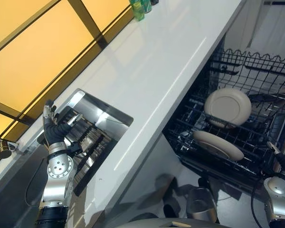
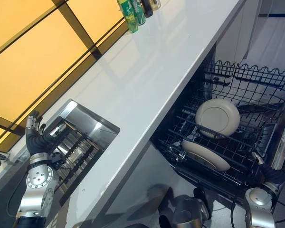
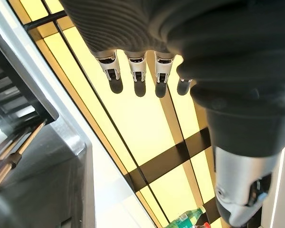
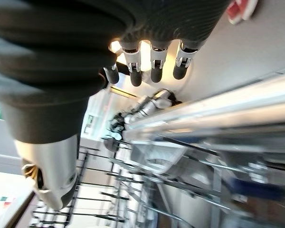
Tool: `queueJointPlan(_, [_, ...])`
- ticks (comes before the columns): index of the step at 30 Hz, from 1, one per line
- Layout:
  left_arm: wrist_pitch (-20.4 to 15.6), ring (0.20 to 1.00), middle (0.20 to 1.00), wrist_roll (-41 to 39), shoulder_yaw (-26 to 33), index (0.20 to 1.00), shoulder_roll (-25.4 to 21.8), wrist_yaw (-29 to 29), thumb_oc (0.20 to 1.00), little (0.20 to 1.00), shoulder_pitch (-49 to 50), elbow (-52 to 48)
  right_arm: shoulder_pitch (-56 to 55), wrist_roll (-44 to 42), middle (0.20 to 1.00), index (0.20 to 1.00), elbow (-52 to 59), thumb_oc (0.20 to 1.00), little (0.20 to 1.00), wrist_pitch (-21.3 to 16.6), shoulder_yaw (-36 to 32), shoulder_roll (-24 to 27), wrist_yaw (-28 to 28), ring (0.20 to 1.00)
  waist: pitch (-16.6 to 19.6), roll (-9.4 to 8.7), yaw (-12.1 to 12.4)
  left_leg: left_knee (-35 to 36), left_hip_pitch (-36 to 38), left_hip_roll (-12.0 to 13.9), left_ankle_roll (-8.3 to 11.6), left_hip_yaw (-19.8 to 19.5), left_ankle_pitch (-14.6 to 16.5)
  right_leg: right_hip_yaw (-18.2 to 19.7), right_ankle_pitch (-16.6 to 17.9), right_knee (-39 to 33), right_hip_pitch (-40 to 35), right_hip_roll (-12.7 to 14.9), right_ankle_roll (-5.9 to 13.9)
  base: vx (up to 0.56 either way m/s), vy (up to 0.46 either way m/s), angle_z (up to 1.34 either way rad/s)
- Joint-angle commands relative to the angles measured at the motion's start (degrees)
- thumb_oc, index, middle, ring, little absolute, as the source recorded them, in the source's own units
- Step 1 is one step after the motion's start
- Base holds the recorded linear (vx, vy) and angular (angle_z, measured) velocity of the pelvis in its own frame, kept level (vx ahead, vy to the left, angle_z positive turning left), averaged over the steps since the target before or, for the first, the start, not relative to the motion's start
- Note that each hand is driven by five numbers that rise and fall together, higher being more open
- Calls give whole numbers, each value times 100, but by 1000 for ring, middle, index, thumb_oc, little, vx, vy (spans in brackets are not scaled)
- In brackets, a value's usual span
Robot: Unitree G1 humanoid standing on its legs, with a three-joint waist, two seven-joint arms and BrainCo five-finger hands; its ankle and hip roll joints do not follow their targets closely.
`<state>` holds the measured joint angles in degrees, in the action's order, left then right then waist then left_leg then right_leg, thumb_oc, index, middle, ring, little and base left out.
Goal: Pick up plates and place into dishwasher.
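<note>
Left hand (image 1: pixel 51 124) hangs open over the sink (image 1: pixel 115 114), empty; both plates, upright (image 1: pixel 227 107) and flat (image 1: pixel 218 145), sit racked nearer the open right hand (image 2: pixel 270 175).

Beside the sink (image 1: pixel 115 115), the left hand (image 1: pixel 51 128) wears a dark ribbed cover over its back and wrist, with silver fingers ending in dark tips. The left arm (image 1: pixel 57 187) below it is silver-grey: a rounded joint housing with a flat round face dotted with small dark screws, then a tapered shell and a black ribbed cuff. Well apart from the sink, the right hand (image 4: pixel 155 66) and right arm (image 1: pixel 278 199) look the same.
</note>
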<state>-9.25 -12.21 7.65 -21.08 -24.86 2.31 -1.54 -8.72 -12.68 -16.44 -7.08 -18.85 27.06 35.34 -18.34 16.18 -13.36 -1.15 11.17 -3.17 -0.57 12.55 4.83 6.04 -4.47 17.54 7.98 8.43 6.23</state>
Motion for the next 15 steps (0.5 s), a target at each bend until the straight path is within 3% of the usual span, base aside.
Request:
queueJointPlan(1, [-183,1000,1000,-165,-28,1000,-51,-126,1000,1000,66,-211,258,-336,1000,1000,-98,1000,1000,-422,-4,426,-540,1000,265,-43,36,-1368,-962,-88,54,-244,337,-58,-157,154,-106,315,-64,1,66,-3])
queueJointPlan(10, [-192,1000,1000,-358,-364,1000,-140,-391,1000,1000,-149,-381,1139,-852,1000,1000,-608,1000,1000,-246,57,1127,-1195,1000,-105,201,188,-1758,-1575,-290,17,-338,325,8,-153,591,549,486,-128,-102,52,0])
queueJointPlan(15, [-204,1000,1000,-446,-477,1000,-174,-594,1000,1000,-286,-527,1639,-875,1000,1000,-549,1000,1000,-105,265,1200,-1356,1000,-274,324,265,-1895,-1927,-369,11,-392,302,60,-137,701,883,502,-182,-128,50,1])
